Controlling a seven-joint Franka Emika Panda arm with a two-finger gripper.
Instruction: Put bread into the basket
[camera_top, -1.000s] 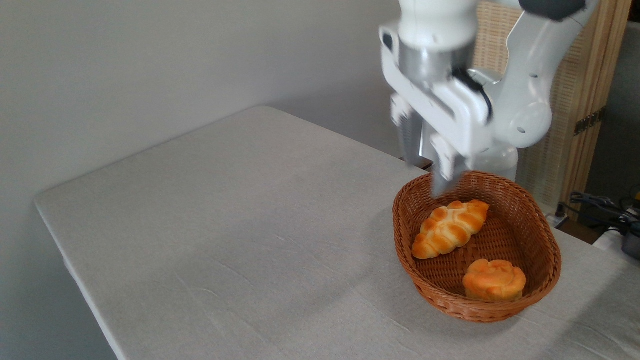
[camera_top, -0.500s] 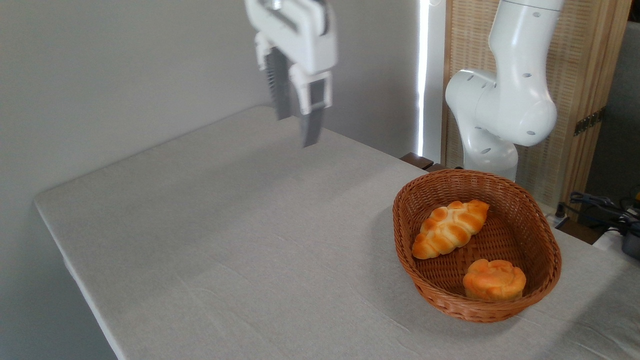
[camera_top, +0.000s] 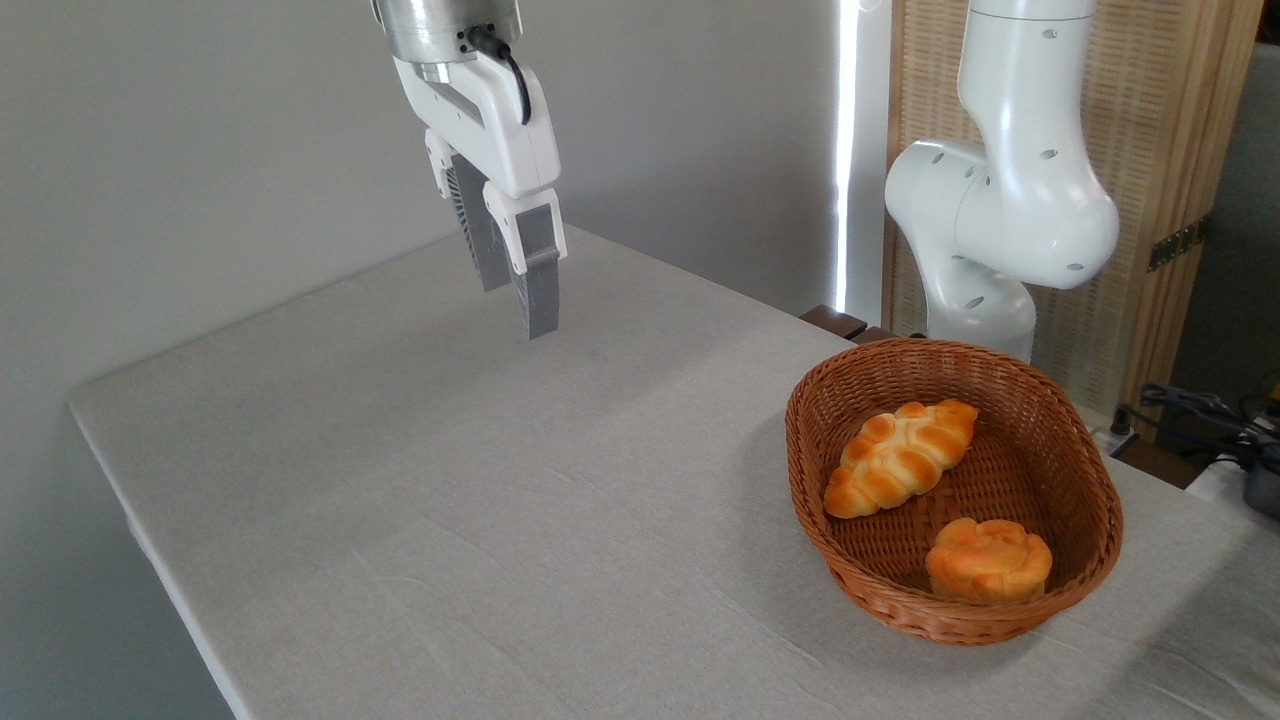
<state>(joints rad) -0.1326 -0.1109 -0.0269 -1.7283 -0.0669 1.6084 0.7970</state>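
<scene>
Bread (camera_top: 899, 457) lies inside the basket (camera_top: 1085, 470) at the worktop's (camera_top: 500, 480) right edge, the task apparently done, while the empty hand (camera_top: 518, 295), fingers wide apart, hangs above the far edge.

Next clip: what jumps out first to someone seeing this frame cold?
The wicker basket at the table's right edge, holding the braided bread and a round bun. Then the gripper, empty, hanging high over the table's far left side, well away from the basket.

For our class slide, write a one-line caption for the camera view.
Loaf and bun lie in the basket; the empty gripper hangs above the table.
</scene>
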